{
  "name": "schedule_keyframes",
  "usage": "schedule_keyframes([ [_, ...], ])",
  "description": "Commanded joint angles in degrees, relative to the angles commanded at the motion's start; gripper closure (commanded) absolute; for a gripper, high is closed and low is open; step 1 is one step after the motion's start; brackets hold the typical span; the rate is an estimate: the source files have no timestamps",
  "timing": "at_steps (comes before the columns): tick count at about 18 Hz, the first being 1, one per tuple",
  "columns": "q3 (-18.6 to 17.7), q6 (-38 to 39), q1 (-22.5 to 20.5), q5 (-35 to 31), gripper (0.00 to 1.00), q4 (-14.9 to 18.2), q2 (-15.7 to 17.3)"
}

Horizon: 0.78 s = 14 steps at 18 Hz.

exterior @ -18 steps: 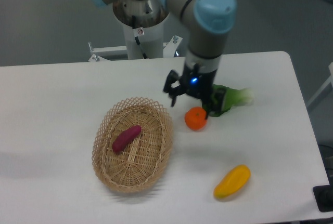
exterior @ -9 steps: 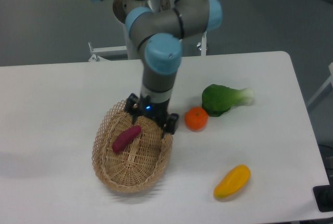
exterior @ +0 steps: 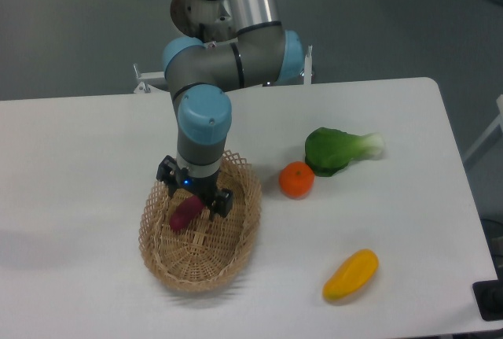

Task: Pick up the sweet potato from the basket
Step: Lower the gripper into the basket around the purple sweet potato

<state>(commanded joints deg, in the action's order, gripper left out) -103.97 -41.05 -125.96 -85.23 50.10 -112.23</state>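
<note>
Gripper (exterior: 193,196) swung from beside orange (exterior: 296,179) to over basket (exterior: 236,254), directly above sweet potato (exterior: 184,214) lying inside. Fingers straddle it, apparently open, positioned for grasp.

Sweet potato (exterior: 185,213): small, elongated, reddish-purple tuber with smooth skin. It lies inside the basket, on the woven floor, left of centre, long axis diagonal from lower left to upper right. Its upper end is hidden; only the lower, tapered part shows.

Basket (exterior: 236,248): oval, woven wicker, light tan, with a lacy looped rim. It stands upright on the white bench, toward the left half, long axis running roughly front to back.
</note>
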Motion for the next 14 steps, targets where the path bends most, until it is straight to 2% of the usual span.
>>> schedule_keyframes([
  [4, -1.1, 0.1, 1.3, -2.0, 0.00, -0.9, -0.7],
  [7, -1.7, 0.1, 1.4, -2.0, 0.00, -2.9, -1.1],
  [14, -1.9, 1.2, 1.8, -2.0, 0.00, -3.3, -1.5],
])
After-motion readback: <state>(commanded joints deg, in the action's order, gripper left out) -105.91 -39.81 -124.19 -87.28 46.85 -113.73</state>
